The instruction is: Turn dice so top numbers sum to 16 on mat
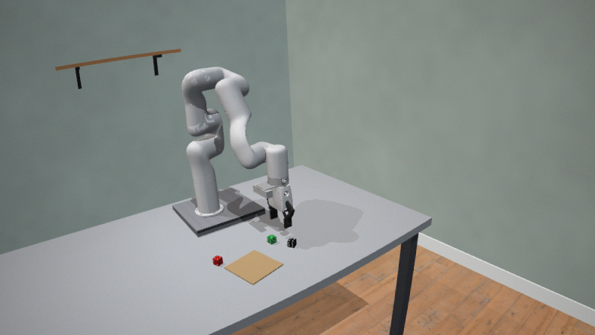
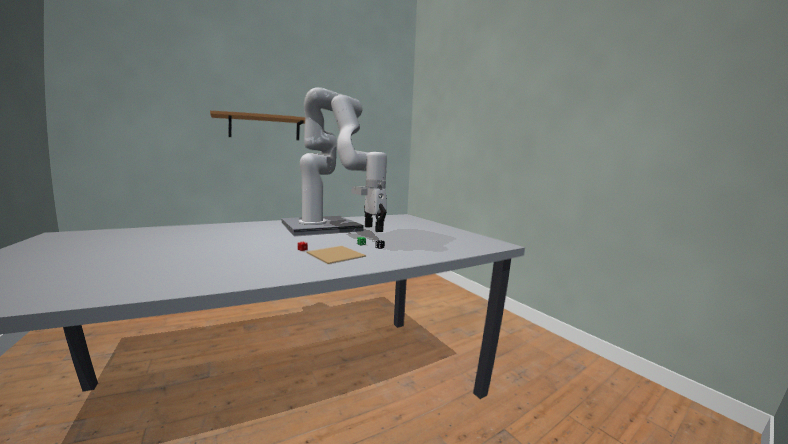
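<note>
Black fingers (image 1: 288, 218) of gripper (image 1: 279, 216) spread wide, nothing between them, pointing down, hanging above grey table (image 1: 124, 265). Black die (image 1: 291, 242) just below gripper, slightly toward table's front edge. Green die (image 1: 271, 239) close beside black one, on side toward arm's base plate (image 1: 199, 226). Tan mat (image 1: 253, 265) farther out toward front edge, bare of dice. Red die (image 1: 217, 260) farthest from gripper, just off mat's far side. Pips too small to read. Wooden shelf (image 1: 118, 58) on wall behind arm.

Open gripper (image 2: 374, 223) hangs above black die (image 2: 379, 243).
</note>
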